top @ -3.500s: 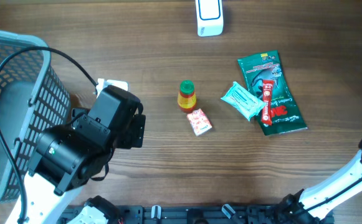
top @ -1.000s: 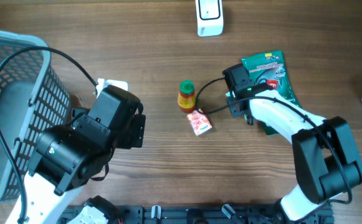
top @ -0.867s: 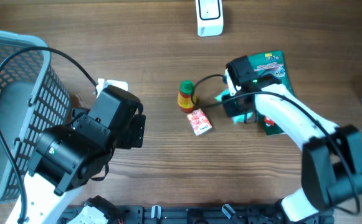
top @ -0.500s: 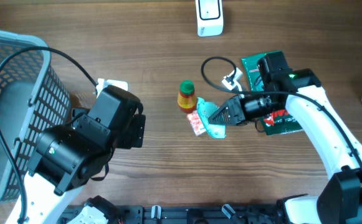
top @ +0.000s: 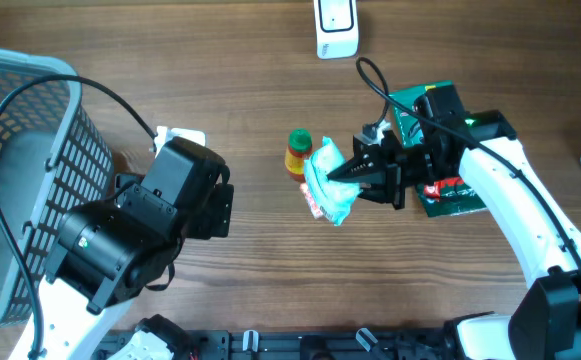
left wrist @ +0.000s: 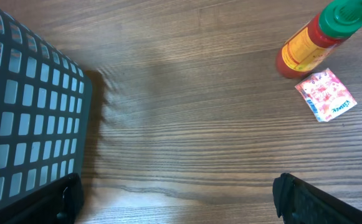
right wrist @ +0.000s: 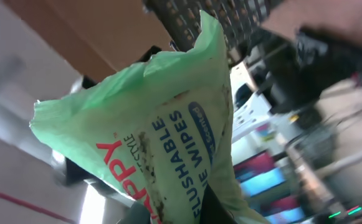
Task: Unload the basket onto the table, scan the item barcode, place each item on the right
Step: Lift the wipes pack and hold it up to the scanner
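Right gripper (top: pixel 358 172): clamped on wipes pack (top: pixel 327 182), aloft beside sauce bottle (top: pixel 299 153).
Left gripper (left wrist: pixel 176 198): spread wide, empty.

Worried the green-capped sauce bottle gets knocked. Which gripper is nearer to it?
Right. The right gripper, holding the wipes pack, is just beside the sauce bottle; the left gripper hangs farther off, near the basket.

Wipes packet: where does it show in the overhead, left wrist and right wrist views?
Overhead: wipes packet at centre, gripped by the right tool, just right of the sauce bottle.
Left wrist: not in it.
Right wrist: fills most of the picture, close to the lens.
Shared landmark: the sauce bottle, also at top right in left wrist; not seen in right wrist.
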`<state>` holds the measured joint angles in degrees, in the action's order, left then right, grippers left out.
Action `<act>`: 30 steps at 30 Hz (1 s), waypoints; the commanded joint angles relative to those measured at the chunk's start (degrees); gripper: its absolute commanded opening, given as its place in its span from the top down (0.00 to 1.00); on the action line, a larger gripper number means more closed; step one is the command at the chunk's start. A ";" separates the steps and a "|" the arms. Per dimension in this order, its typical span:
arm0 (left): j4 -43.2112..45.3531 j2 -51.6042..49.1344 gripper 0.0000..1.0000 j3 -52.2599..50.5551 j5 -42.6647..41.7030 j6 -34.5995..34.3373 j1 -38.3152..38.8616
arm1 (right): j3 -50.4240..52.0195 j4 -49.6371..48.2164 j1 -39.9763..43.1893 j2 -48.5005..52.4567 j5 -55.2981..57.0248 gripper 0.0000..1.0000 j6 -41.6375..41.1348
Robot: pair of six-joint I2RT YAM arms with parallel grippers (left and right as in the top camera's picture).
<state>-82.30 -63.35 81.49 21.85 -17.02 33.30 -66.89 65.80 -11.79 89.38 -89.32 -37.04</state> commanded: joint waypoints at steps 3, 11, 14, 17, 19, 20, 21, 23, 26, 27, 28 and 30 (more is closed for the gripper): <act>-0.02 0.31 0.00 0.07 0.72 0.09 -0.20 | -0.52 -0.83 0.26 -0.15 -3.72 0.96 -13.92; -0.02 0.31 0.00 0.07 0.72 0.09 -0.20 | -0.52 -2.95 0.31 -0.15 -3.72 0.96 -13.90; -0.02 0.31 0.00 0.07 0.72 0.09 -0.20 | -0.52 -6.84 1.81 -0.15 -3.72 0.96 -12.26; -0.02 0.31 0.00 0.07 0.72 0.09 -0.20 | -0.52 -6.62 4.33 -0.15 -3.74 0.96 -10.86; -0.02 0.31 0.00 0.07 0.72 0.09 -0.20 | -0.52 -6.64 5.29 -0.15 -3.72 0.96 -10.86; -0.02 0.31 0.00 0.07 0.72 0.09 -0.20 | -0.52 -6.64 5.62 -0.15 -3.74 0.96 -10.49; -0.02 0.31 0.00 0.07 0.72 0.09 -0.20 | -0.52 -6.64 5.95 -0.15 -3.74 0.96 -9.99; -0.02 0.31 0.00 0.07 0.72 0.09 -0.20 | -0.52 -6.64 6.34 -0.15 -3.72 0.96 -8.55; -0.02 0.31 0.00 0.07 0.72 0.09 -0.20 | -0.52 -9.31 6.84 -0.15 -3.69 0.96 9.38; -0.02 0.31 0.00 0.07 0.72 0.09 -0.20 | -0.52 -12.76 7.08 -0.15 -3.45 0.96 18.16; -0.02 0.31 0.00 0.07 0.72 0.09 -0.20 | -0.52 -14.86 7.39 -0.15 0.68 0.96 25.53; -0.02 0.31 0.00 0.07 0.72 0.09 -0.20 | -0.52 -15.65 7.82 -0.15 11.50 0.96 25.05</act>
<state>-82.37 -63.35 81.49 21.85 -17.02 33.30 -66.92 51.29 -4.71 89.38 -87.68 -24.60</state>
